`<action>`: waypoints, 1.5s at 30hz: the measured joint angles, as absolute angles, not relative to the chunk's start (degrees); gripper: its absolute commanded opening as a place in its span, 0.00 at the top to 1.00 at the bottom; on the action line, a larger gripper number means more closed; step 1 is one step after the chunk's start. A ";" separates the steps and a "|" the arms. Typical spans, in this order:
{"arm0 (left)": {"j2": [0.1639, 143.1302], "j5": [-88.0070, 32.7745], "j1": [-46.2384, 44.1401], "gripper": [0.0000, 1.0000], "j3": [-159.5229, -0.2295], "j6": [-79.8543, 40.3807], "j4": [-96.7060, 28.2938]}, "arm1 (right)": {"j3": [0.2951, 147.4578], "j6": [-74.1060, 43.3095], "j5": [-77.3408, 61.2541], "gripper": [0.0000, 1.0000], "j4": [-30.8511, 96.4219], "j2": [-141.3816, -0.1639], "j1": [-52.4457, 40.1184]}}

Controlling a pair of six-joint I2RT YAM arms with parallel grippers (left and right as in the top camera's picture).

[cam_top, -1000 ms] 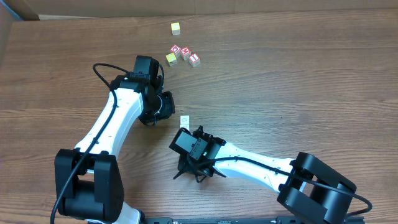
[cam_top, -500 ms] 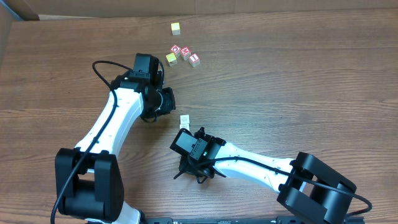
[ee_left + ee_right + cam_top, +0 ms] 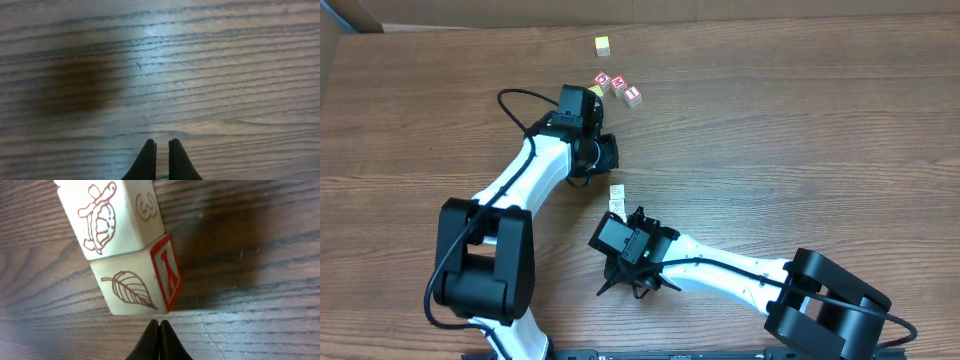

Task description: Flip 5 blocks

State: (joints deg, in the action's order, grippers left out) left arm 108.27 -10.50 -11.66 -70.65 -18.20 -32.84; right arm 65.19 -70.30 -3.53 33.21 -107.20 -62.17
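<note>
The right claw lies low over the bench, its fingers pressed together with nothing between them. The tips point at the near lower edge of the leaf block, and it is not clear whether they touch it. That block is pale cream with a dark leaf drawn on the face toward the claw and a red-framed letter on its right side. Just behind it, pressed against it, is the turtle block, also cream, with a turtle outline and a 3 on the neighbouring face. From overhead the pair sits mid-bench, just beyond the right wrist.

Farther out, the left claw hangs over bare wood — its fingers are closed to a thin slit and hold nothing. Beyond it sit three red-faced cubes in a loose cluster, with a yellow cube beside them, partly hidden by the left arm. Farthest away, a second yellow cube stands alone near the bench's back edge.
</note>
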 measured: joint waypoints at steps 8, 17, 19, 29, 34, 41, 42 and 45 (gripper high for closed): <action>111.31 -11.46 -11.66 0.96 -70.65 -14.33 -32.93 | 63.59 -70.91 -2.48 0.96 30.79 -107.20 -62.26; 112.60 -15.59 -12.03 0.96 -70.65 -10.83 -34.65 | 63.09 -71.59 -2.02 0.96 30.41 -107.20 -62.26; 112.60 -15.92 -12.03 0.96 -70.65 -10.46 -34.74 | 63.09 -71.68 -1.61 0.96 30.35 -107.20 -62.26; 112.64 -16.08 -12.03 0.96 -70.65 -10.26 -34.33 | 62.98 -71.81 -1.02 0.96 27.90 -107.20 -62.26; 112.64 -16.08 -12.03 0.96 -70.65 -10.26 -33.89 | 62.98 -71.81 -0.19 0.96 27.66 -107.20 -62.26; 112.64 -16.08 -12.03 0.96 -70.65 -10.26 -32.86 | 62.98 -71.79 1.06 0.96 26.13 -107.20 -62.26; 112.64 -16.08 -12.03 0.96 -70.65 -10.26 -32.86 | 62.98 -71.81 1.06 0.96 26.17 -107.20 -62.26; 112.64 -16.08 -12.03 0.96 -70.65 -10.26 -32.99 | 62.98 -71.81 0.49 0.96 26.15 -107.20 -62.26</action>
State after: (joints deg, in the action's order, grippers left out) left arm 112.64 -16.08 -12.03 -70.65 -10.26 -32.99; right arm 62.98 -71.81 0.49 26.15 -107.20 -62.26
